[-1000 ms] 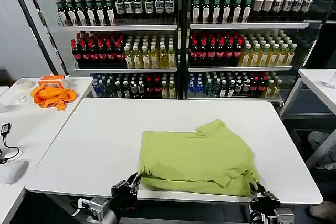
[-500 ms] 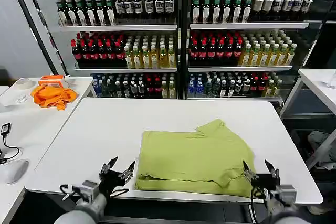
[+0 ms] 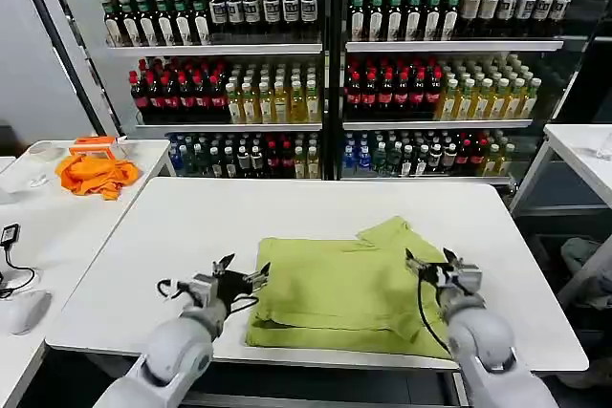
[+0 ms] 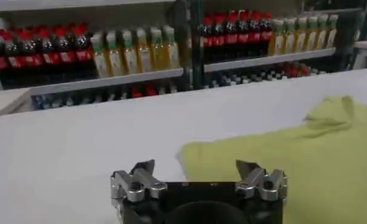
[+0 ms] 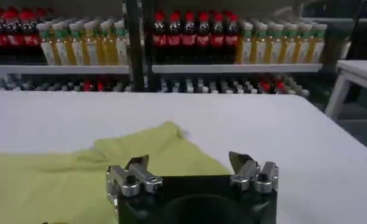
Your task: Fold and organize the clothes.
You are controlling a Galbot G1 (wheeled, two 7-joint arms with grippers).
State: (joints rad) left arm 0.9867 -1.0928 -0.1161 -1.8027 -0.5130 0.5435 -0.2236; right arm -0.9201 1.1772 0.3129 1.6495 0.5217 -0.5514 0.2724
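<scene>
a light yellow-green short-sleeved cotton t-shirt (image 3: 359, 284) lies partly folded on the white rectangular bench (image 3: 191, 226), toward its near edge and a little right of centre. it forms a rough rectangle, with a sleeve or collar flap sticking out at the far right corner and a doubled, slightly rumpled hem along the near edge.

the left claw (image 3: 241, 275) hovers just above the bench at the shirt's left edge, its two fingers spread wide and holding nothing; in the left wrist view the left claw (image 4: 198, 176) has the cloth's corner just ahead of its right finger. the right claw (image 3: 433, 268) hangs over the right part of the shirt, near the protruding flap, also wide open and empty; the right wrist view shows that claw (image 5: 190, 169) with yellow-green fabric beneath and ahead of it.

the shirt looks light, thin and limp, so it would likely sag and drape rather than hold any shape, and a single-point grip would probably let the layers slide apart. it is not fragile, and cotton should give the fingers decent friction. the sensible places to pinch seem to be the left and right edges or corners, taking all stacked layers together, both sides lifted evenly so the fold stays square.
</scene>
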